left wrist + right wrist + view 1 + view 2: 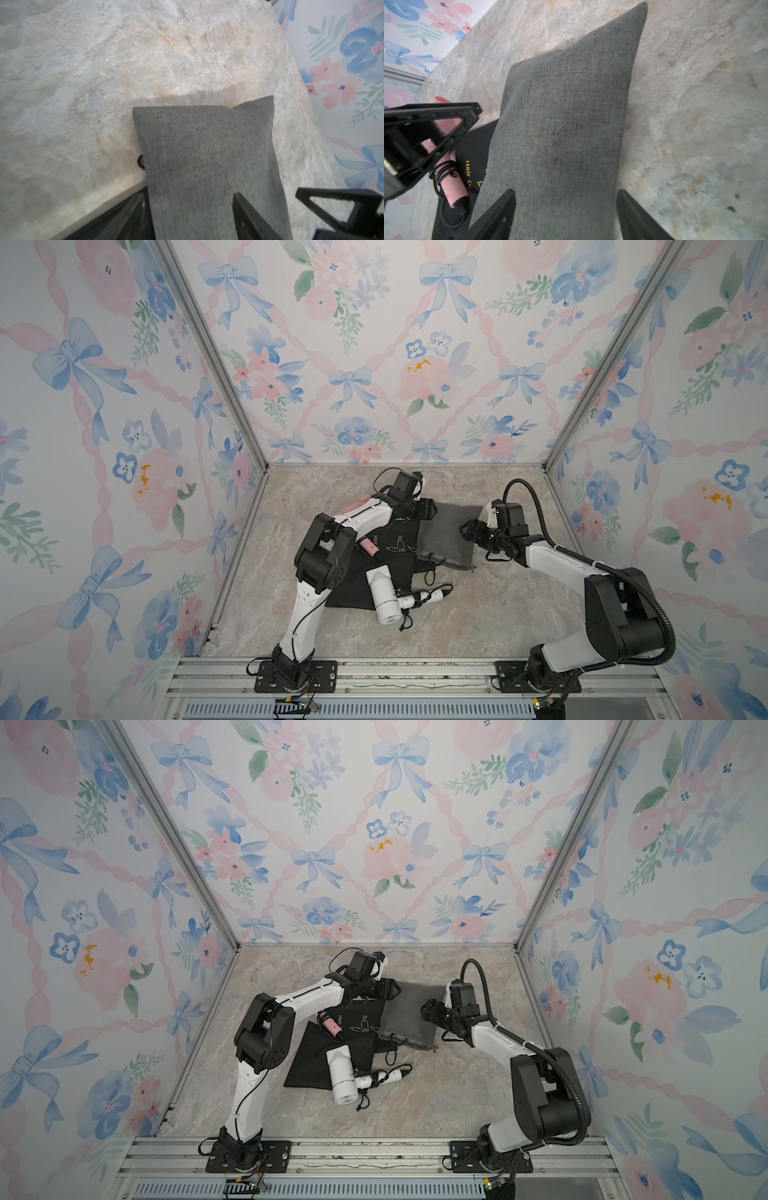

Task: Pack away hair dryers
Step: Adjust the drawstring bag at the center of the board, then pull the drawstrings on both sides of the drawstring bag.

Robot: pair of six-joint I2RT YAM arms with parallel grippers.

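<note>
Stationed at opposite ends of bulging grey pouch (451, 533), right of centre: left gripper (430, 509) and right gripper (463, 529), jaws parted, nothing gripped, presumably to steady or close a filled bag. On black pouch (349, 593), lower centre: white dryer (384, 593). Just above: pink dryer (369, 547), barrel hidden under left arm. No third dryer visible.

Grey woven cloth pouch (451, 531) sits back right, overlapping the black printed cloth pouch (399, 545) on its right side. White plastic hair dryer (384, 593) lies up front on a plain black cloth pouch (351, 593), pink plastic hair dryer (369, 548) just behind it.
</note>
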